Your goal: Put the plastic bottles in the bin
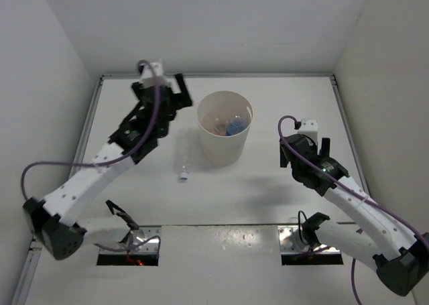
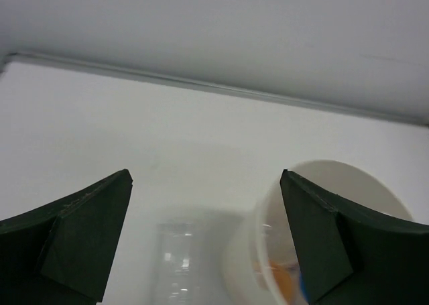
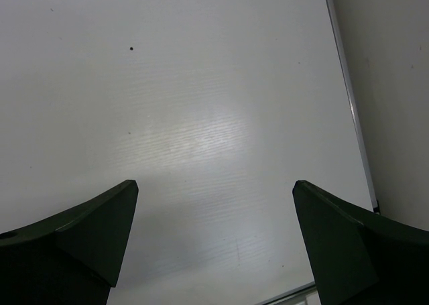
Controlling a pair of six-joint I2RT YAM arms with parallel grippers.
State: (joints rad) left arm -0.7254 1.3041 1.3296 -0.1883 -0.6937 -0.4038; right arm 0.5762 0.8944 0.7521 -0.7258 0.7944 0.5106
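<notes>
The cream-white bin (image 1: 225, 147) stands at the table's middle. An orange bottle (image 1: 218, 125) and a blue-capped bottle (image 1: 235, 125) lie inside it. One clear bottle (image 1: 184, 167) with a white cap lies on the table just left of the bin. The second clear bottle is not visible. My left gripper (image 1: 161, 94) is open and empty, raised left of the bin. In the left wrist view the gripper (image 2: 206, 177) frames the blurred clear bottle (image 2: 177, 265) below, with the bin (image 2: 365, 181) at the right. My right gripper (image 1: 305, 147) is open and empty, right of the bin, over bare table (image 3: 216, 184).
White walls enclose the table on the left, the back and the right. A raised rail (image 1: 214, 75) runs along the far edge. Two dark base openings (image 1: 131, 248) sit at the near edge.
</notes>
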